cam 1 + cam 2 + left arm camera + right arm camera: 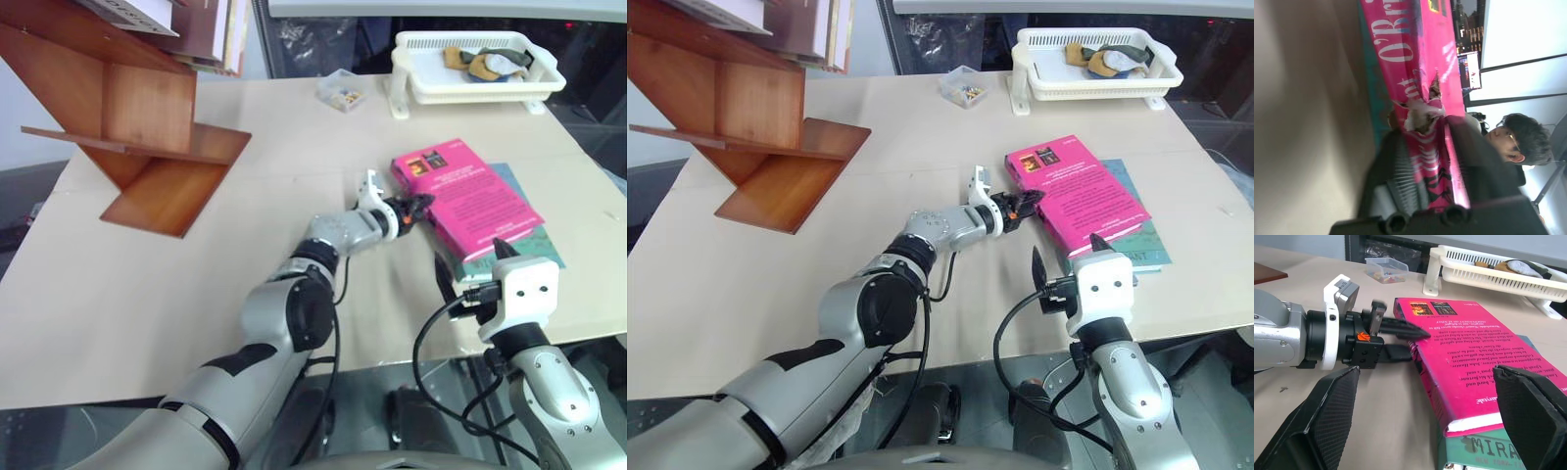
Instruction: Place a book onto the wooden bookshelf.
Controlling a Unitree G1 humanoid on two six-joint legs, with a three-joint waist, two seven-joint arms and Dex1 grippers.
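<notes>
Pink paperback [468,198] lay flat on the beige table [196,294], right of centre, stacked on a teal-green book [524,247] whose edges showed along its right and near sides. From my seat I saw the left gripper [415,208] reaching across from the left, its two black fingers [1400,328] pinched on the paperback's left spine edge, one finger over the cover and one under it. The left wrist view confirmed this: the pink spine, torn and showing white paper at one spot, ran between the finger pads. I read the grip as clenched on the book, which was resting on the teal one rather than lifted.

The right gripper [470,269] hovered near the front edge of the table, just on the near side of the two books, with its fingers spread wide and touching nothing.

The wooden bookshelf [137,127] stood at the far left of the table, well apart from the book, its reddish-brown boards slanted, with several books leaning in its upper part. A white plastic basket [475,69] holding some small items sat at the far right, and a small clear box [342,90] lay near it, to its left. A person's head [1520,139] showed in the left wrist view beyond the book.
</notes>
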